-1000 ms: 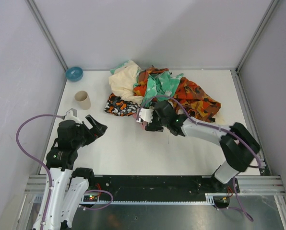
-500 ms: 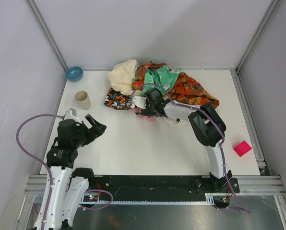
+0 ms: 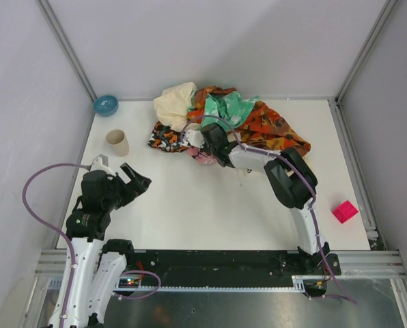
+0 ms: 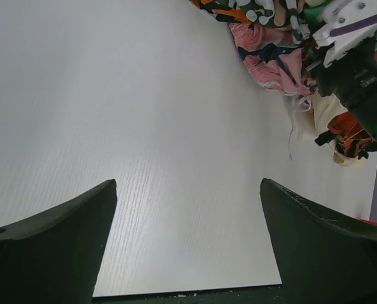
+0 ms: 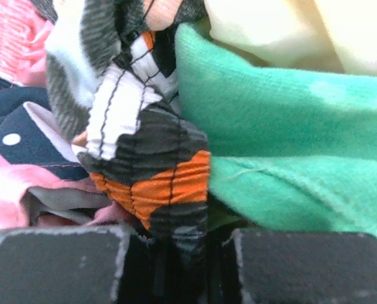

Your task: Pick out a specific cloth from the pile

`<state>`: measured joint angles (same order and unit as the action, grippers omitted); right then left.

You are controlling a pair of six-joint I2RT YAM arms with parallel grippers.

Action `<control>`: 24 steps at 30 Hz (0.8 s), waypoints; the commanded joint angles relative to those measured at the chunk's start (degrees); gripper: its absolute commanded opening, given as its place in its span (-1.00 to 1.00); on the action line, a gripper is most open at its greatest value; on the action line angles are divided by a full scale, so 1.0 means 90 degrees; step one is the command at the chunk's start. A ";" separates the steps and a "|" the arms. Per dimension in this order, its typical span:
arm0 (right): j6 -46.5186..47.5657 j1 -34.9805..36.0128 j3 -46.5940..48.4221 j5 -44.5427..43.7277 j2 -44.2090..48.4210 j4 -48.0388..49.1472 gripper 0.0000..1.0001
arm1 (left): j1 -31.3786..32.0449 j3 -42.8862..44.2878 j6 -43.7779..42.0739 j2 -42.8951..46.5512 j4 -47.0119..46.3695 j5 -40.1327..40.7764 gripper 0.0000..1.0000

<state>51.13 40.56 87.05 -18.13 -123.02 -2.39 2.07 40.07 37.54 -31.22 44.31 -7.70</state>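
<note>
The pile of mixed fabrics lies at the back of the table. The plain dark grey cloth is hidden in every view. My right gripper is pushed into the pile's front left side. In the right wrist view the right gripper is shut on a fold of black, orange and white blotched cloth. A mint-green cloth lies right of that fold, and pink fabric lies left of it. My left gripper hangs open over bare table at the front left, with nothing between the fingers of the left gripper.
A blue bowl sits at the back left corner and a tan cup stands just in front of it. A pink cube lies near the table's right edge. Grey walls enclose the table.
My right arm reached further back and left into the pile, nudging it backwards, and its gripper went from open to shut on the blotched cloth. The left arm has not moved.
</note>
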 commanded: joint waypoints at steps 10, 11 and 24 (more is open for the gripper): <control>0.0393 0.0158 0.1128 -0.2076 0.2186 0.3909 -1.00 | -0.0073 -0.0004 0.0075 -0.0009 -0.0050 -0.0038 0.99; 0.0359 0.0062 0.1226 -0.2150 0.2244 0.3948 -1.00 | -0.0073 -0.0002 0.0081 -0.0023 -0.0046 -0.0035 0.99; -0.5485 -0.2605 0.2564 0.0164 0.3025 -0.1077 -1.00 | -0.0066 0.0073 0.0286 -0.0409 -0.0527 -0.0678 0.99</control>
<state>27.22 27.64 98.67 -27.00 -103.90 -4.05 2.04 40.07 38.46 -34.11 43.40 -9.80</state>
